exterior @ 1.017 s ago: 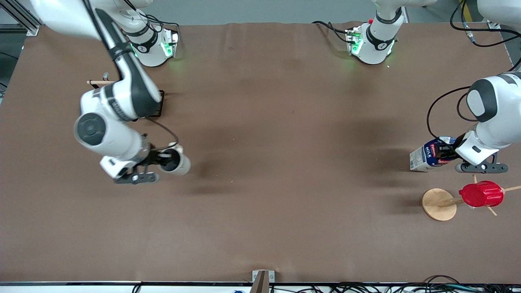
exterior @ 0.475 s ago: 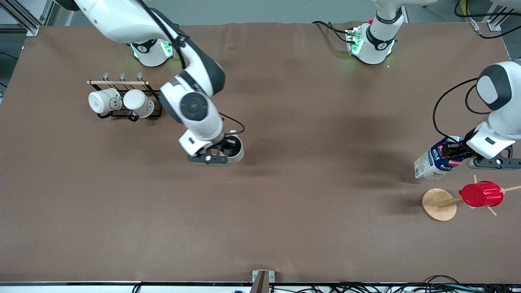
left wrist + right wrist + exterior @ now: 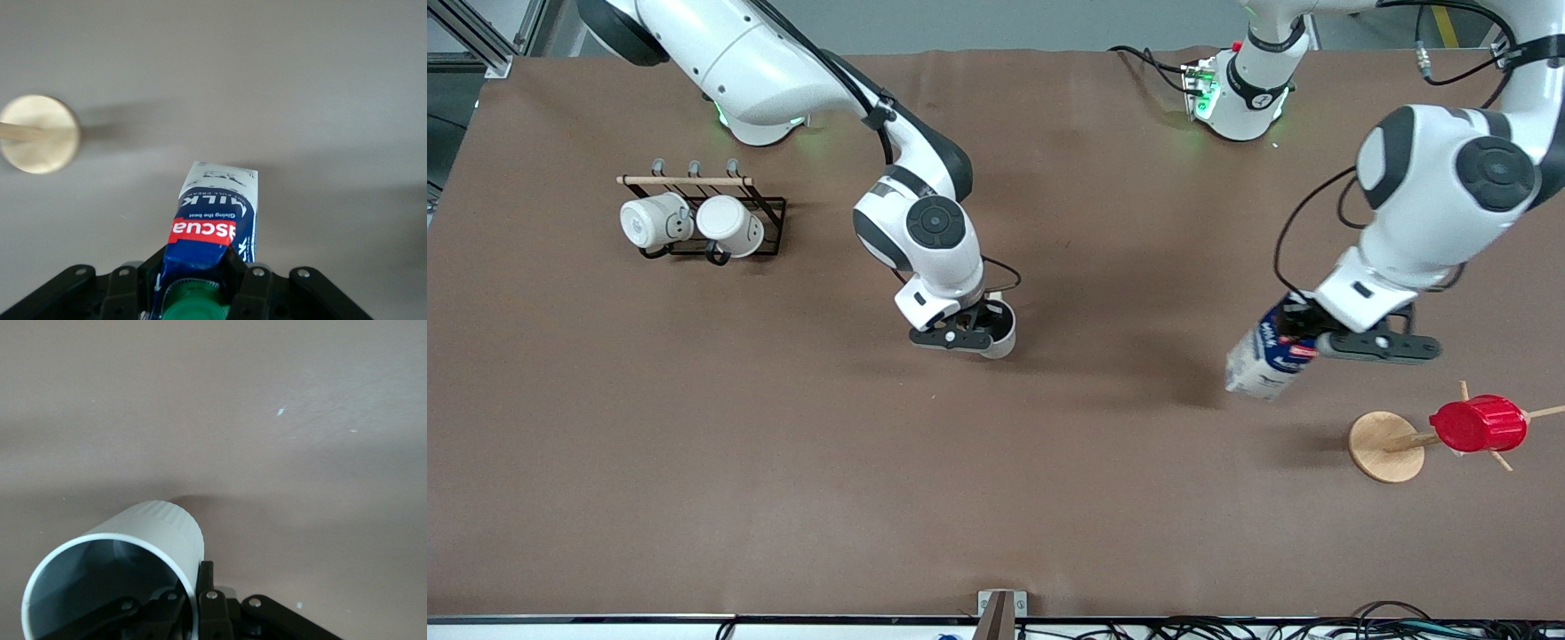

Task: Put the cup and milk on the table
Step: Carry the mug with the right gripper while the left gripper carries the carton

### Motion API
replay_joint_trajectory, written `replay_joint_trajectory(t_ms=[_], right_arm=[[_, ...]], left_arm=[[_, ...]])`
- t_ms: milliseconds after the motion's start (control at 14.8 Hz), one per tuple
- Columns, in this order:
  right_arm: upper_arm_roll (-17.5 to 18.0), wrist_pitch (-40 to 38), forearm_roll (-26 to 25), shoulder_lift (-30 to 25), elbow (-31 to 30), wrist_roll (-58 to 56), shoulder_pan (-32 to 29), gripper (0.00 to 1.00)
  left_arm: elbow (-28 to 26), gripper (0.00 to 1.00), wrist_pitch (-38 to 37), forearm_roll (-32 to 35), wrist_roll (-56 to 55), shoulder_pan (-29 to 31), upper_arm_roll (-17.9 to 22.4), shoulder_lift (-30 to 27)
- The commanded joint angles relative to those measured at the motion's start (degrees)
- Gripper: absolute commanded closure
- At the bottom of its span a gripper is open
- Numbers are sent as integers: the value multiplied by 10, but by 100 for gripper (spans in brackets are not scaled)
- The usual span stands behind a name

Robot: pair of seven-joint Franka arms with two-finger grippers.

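Round wooden stand base [image 3: 1385, 446] with red ribbed cup [image 3: 1478, 424] on peg nearest camera, toward left arm's end. Left gripper [image 3: 1303, 342] pinches milk [image 3: 1261, 363] carton, tilted, over brown matte table [image 3: 1049, 498]; red band reads "scua", "MILK" above. Right gripper [image 3: 983, 331] clamps cup [image 3: 1000, 327] rim over mid-table; ridged white cylinder. Two white mugs [image 3: 689, 224] on wire rack farthest
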Motion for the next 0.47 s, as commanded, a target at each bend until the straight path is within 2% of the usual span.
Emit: replay_joint_trajectory(t_ms=[0,136,203,339,407], right_arm=[[5,1,-36,28,32,35,10,93],[5,1,-58,37,32,54,18,91],[5,1,-66,37,32,63,17,87],[7,1,-63,35,32,64,9,54],[13,-5,-61,28,36,63,4,27]], left_arm=[[90,86,-72,7,-55,4,-51,57],[122,85,-100,10,-100,2,-87,89],[126,85,-106,11,-118,-2,-101,95],[132,85,-106,31,-160,-7,-130,113],[143,85,-108,49,-183,-7,-149,130]])
